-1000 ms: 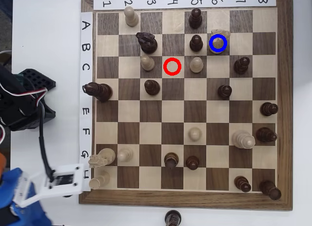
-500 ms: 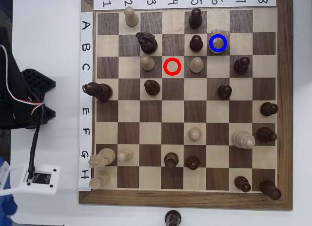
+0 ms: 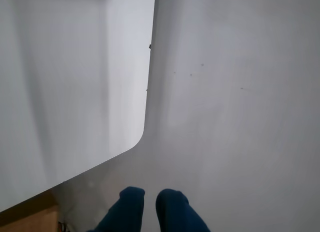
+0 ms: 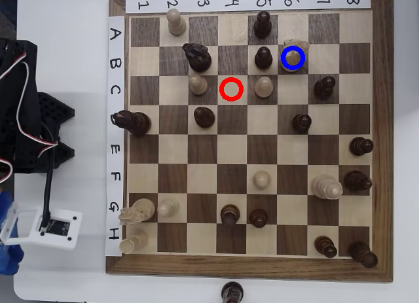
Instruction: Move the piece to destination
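One cream piece stood on the blue-ringed square of the board, which lay on a white desk. The blue pincer, fingertips slightly apart and empty, hung over bare desk.

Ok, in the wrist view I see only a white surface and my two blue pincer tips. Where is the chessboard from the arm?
Observer: In the overhead view the chessboard lies to the right of the arm, which is off the board, at the picture's left edge.
Operator: And where is the cream knight?
Observer: The cream knight stands on square B6, with the blue ring over it.
Operator: Is the square with the red ring free?
Observer: Yes. The red ring on C4 encloses no piece; a cream pawn stands beside it on C3.
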{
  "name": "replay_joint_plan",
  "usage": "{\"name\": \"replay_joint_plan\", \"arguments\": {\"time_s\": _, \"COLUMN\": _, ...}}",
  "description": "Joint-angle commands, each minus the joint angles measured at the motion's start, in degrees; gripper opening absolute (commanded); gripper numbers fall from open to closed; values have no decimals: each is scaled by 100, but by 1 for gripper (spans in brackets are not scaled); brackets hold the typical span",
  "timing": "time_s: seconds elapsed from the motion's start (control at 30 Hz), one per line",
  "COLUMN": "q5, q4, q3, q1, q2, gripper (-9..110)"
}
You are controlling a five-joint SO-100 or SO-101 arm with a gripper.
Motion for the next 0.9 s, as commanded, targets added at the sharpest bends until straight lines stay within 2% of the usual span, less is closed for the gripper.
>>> {"name": "replay_joint_plan", "arguments": {"time_s": 0.0, "q5": 255, "q4": 185, "q3": 334, "q1": 53, "q2": 800, "gripper": 0}}
{"name": "replay_joint_plan", "arguments": {"time_s": 0.13, "q5": 571, "q4": 255, "q3": 519, "q1": -44, "q2": 967, "gripper": 0}}
{"name": "replay_joint_plan", "arguments": {"time_s": 0.87, "q5": 642, "q4": 387, "q3": 1362, "q1": -88, "q2": 1151, "gripper": 0}}
